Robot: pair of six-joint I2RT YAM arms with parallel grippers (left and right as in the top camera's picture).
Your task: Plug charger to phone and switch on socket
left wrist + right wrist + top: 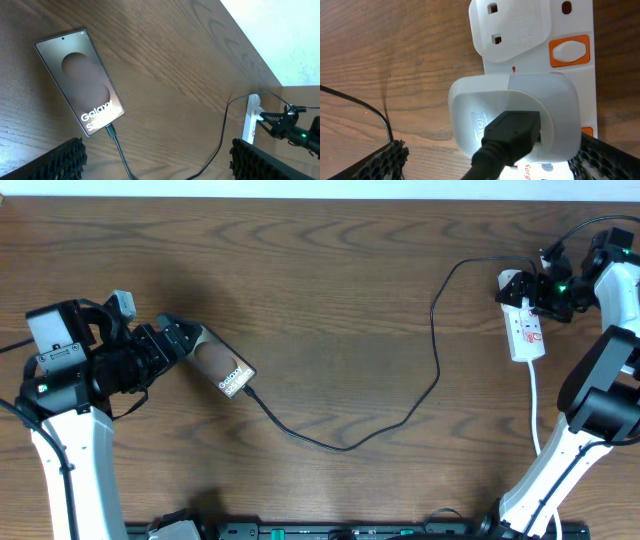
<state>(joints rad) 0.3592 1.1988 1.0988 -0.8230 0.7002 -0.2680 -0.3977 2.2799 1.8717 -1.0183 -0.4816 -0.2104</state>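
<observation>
At far left, we list the left gripper (pixel 182 337): fingers spread, holding nothing, in the air just left of the Galaxy phone (pixel 80 82), which lies flat. The black charger cable (pixel 345 447) is, we judge, seated in its lower end. At right is the white power strip (pixel 527 330). The right gripper (pixel 495 154) is spread astride the adapter (pixel 515 107). The orange switch (pixel 569 51) alongside is probably its next target.

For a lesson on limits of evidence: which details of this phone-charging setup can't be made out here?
1. Lower switch, right wrist: mostly behind the adapter; on or off unclear.
2. Top of the socket, overhead: partly covered by the right gripper.
3. Second lettering line on the phone, left wrist: starts with S; the rest is unclear.
</observation>
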